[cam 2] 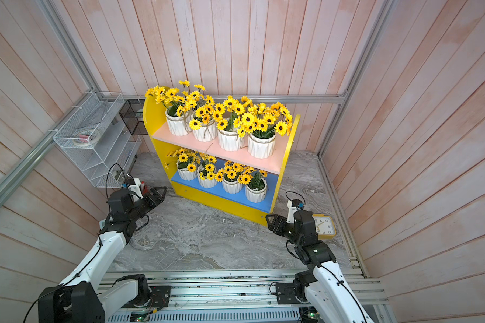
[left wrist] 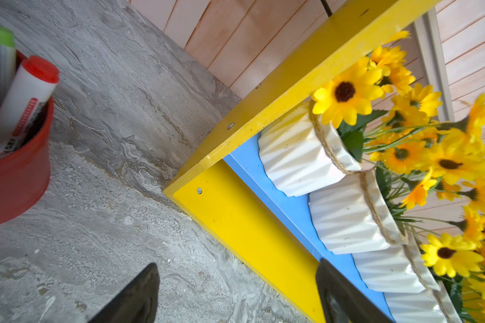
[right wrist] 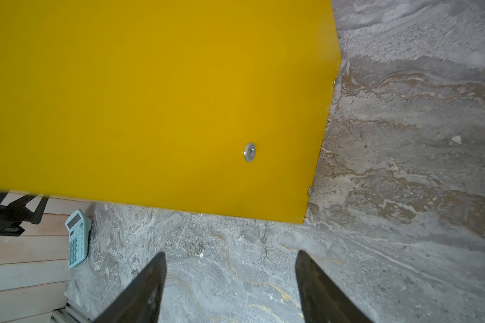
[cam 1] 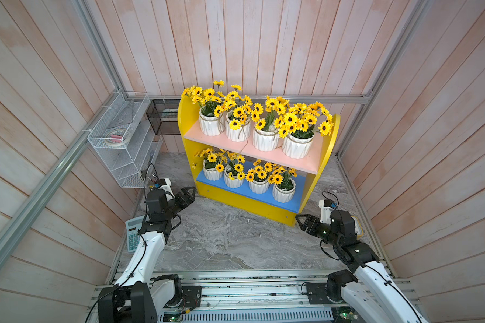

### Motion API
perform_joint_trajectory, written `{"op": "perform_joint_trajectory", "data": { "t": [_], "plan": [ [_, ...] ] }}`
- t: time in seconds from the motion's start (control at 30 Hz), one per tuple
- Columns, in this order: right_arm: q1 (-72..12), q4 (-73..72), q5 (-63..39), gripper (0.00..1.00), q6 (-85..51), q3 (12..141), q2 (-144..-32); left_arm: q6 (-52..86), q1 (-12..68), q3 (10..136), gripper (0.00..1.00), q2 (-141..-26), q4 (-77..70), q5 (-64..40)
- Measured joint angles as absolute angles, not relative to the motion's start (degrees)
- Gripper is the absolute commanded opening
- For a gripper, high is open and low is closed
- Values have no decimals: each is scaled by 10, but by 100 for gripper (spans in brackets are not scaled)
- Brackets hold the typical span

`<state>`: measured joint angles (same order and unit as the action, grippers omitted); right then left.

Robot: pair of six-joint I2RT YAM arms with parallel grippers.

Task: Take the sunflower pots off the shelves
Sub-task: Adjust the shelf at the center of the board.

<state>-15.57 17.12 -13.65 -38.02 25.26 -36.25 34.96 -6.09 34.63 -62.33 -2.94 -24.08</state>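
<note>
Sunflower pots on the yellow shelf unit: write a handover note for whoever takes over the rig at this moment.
Left gripper: open, empty, low beside the left end of the yellow wooden shelf unit.
Right gripper: open, empty, low by the unit's front right corner.
White ribbed ceramic sunflower pots: four on the pink upper board, four on the blue lower board.
Done: no pot removed.
Left: all eight pots.

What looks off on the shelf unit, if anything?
Two small things. The shelves stand skewed to the back wall, not square. A loose twine end from a pot on the pink board trails toward its front edge. All eight sunflower pots stand upright; nothing spilled.
</note>
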Motion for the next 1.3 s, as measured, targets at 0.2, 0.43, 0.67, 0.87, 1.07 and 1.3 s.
{"op": "perform_joint_trajectory", "data": {
  "t": [0.2,0.43,0.67,0.87,1.07,1.3],
  "plan": [
    [-156,130,-124,66,-383,254,-404,359,-61,346,87,-631,-41,-251],
    [-158,107,-89,57,-376,255,-413,360,-61,346,87,-631,-45,-253],
    [-160,88,-101,52,-353,264,-450,364,-61,346,85,-645,-54,-253],
    [-134,58,-120,50,-333,283,-504,368,-61,353,83,-672,-61,-262],
    [-99,9,-119,48,-325,293,-548,371,-61,371,82,-699,-73,-269],
    [-72,-48,-134,48,-313,300,-596,376,-49,393,79,-741,-103,-281]
  ]
}}
